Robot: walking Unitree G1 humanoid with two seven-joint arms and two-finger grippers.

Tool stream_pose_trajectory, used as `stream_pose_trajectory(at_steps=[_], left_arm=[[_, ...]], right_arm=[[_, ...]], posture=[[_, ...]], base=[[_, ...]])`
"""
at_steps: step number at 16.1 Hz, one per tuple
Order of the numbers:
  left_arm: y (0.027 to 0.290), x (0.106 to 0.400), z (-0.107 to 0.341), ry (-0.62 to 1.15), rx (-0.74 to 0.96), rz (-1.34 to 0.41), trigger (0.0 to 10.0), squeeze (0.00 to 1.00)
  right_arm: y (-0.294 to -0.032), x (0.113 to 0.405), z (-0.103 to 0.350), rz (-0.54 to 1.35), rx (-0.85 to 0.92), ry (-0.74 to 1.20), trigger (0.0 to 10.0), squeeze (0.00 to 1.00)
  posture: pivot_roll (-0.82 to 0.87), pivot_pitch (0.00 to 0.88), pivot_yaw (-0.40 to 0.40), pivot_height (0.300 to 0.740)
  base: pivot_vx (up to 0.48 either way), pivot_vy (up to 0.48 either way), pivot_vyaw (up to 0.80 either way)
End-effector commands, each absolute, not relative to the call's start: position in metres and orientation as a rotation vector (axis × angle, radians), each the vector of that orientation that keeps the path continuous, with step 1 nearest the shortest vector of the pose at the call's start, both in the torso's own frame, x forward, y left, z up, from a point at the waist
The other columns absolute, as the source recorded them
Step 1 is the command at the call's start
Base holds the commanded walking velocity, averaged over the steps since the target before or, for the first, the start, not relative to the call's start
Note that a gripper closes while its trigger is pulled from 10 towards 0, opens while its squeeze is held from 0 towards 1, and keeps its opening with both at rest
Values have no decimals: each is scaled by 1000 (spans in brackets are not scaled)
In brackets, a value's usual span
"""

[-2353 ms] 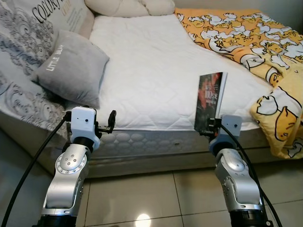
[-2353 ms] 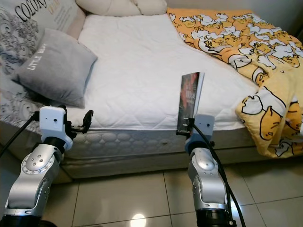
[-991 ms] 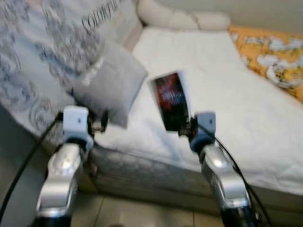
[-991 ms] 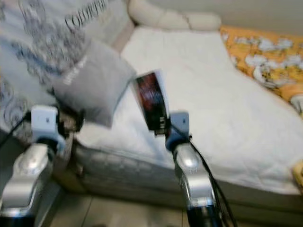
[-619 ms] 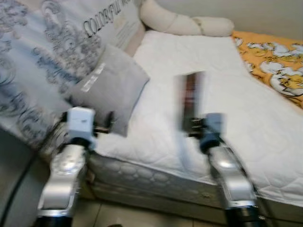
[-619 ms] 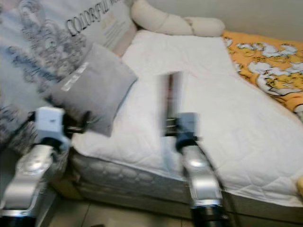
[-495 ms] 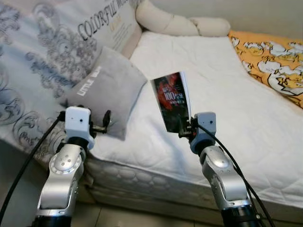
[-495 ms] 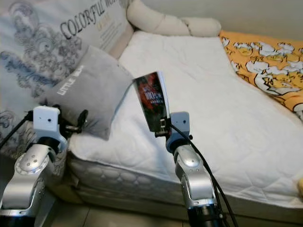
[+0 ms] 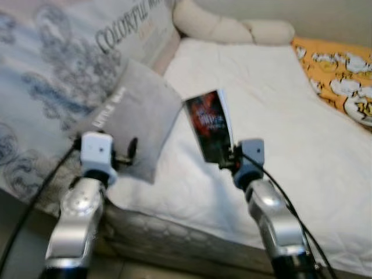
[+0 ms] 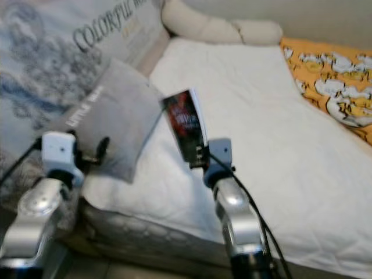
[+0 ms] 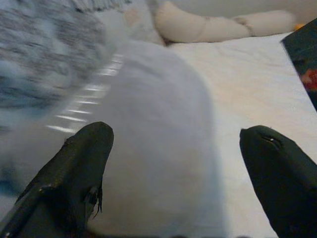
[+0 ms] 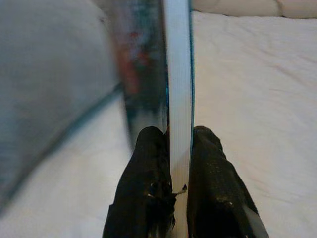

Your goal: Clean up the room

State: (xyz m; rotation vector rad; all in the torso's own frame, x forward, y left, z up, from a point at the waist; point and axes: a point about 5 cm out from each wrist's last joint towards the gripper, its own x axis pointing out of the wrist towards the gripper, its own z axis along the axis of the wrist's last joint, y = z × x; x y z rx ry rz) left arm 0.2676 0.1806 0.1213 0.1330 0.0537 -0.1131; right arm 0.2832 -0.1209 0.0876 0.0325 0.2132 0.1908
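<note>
A: Right wrist view — what has the right claw (image 12: 171,148) got?

B: A dark-covered book (image 9: 210,125). Both black fingers (image 12: 148,168) press its lower edge, one on the cover, one on the back. In the left eye view it stands nearly upright, tilted a little, held above the white mattress (image 9: 279,133) near the bed's front edge.

A: And the left claw (image 11: 173,163)?

B: Spread wide, nothing between its fingers, pointing at the grey pillow (image 9: 131,116), which leans against the patterned headboard cushion (image 9: 52,70).

A: Anything else on the bed?

B: Cream pillows (image 9: 232,29) at the head, an orange duck-print blanket (image 9: 340,70) on the far right side.
</note>
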Motion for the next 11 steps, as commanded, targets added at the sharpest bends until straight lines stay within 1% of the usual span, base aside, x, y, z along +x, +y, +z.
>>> stream_pose_trajectory(at_steps=[1, 3, 5, 7, 8, 10, 11], left_arm=[[184, 267, 126, 37, 156, -107, 10000, 541], [185, 266, 125, 51, 168, -106, 10000, 529], [182, 265, 120, 85, 192, -163, 10000, 506], [184, 264, 114, 127, 237, -208, 10000, 502], [185, 264, 114, 134, 242, -228, 10000, 502], [184, 262, 112, 195, 258, -370, 10000, 502], [184, 261, 112, 208, 265, -399, 10000, 502]], right_arm=[[-123, 288, 97, 183, 49, 173, 10000, 0], [-120, 291, 97, 210, 97, 202, 10000, 0], [-118, 298, 96, 234, 137, 246, 10000, 0], [-119, 310, 93, 243, 183, 318, 10000, 0], [-119, 315, 91, 239, 223, 354, 10000, 0], [-112, 328, 86, 305, 382, 524, 10000, 0], [-110, 329, 86, 323, 418, 545, 10000, 0]], posture=[[-18, 0, -31, 740], [-13, 0, -35, 740], [-5, 0, -41, 740], [-3, 0, -41, 740], [1, 0, -44, 740], [12, 0, -48, 740], [13, 0, -49, 740]], base=[[341, 0, 0], [289, 0, 0], [0, 0, 0], [0, 0, 0], [0, 0, 0], [0, 0, 0], [0, 0, 0]])
